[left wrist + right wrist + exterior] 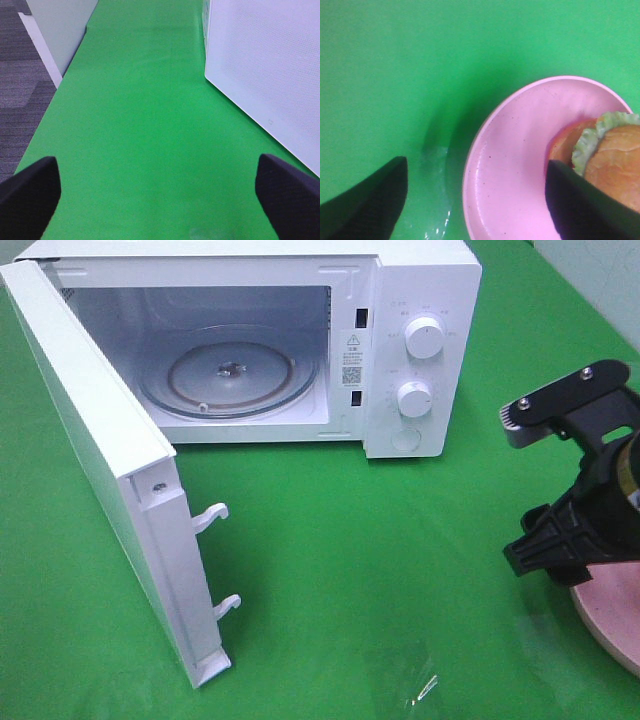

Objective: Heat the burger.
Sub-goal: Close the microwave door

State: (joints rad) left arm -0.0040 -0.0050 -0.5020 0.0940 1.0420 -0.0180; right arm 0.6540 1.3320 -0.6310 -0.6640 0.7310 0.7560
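Observation:
The burger [612, 160], with a golden bun, green lettuce and a red-brown layer, sits on a pink plate [515, 165] in the right wrist view. My right gripper [475, 165] is open and empty just above the plate. One finger [580, 205] is beside the burger and the other [370, 200] is over the green cloth off the plate's rim. In the exterior view my right gripper [560, 540] hangs over the plate [615, 625] at the right edge and hides the burger. My left gripper [155, 165] is open and empty over the green cloth.
A white microwave [420, 350] stands at the back with its door [100, 450] swung wide open to the left. Its glass turntable [230, 370] is bare. The microwave's open white door shows in the left wrist view. Green cloth [350, 570] covers the table.

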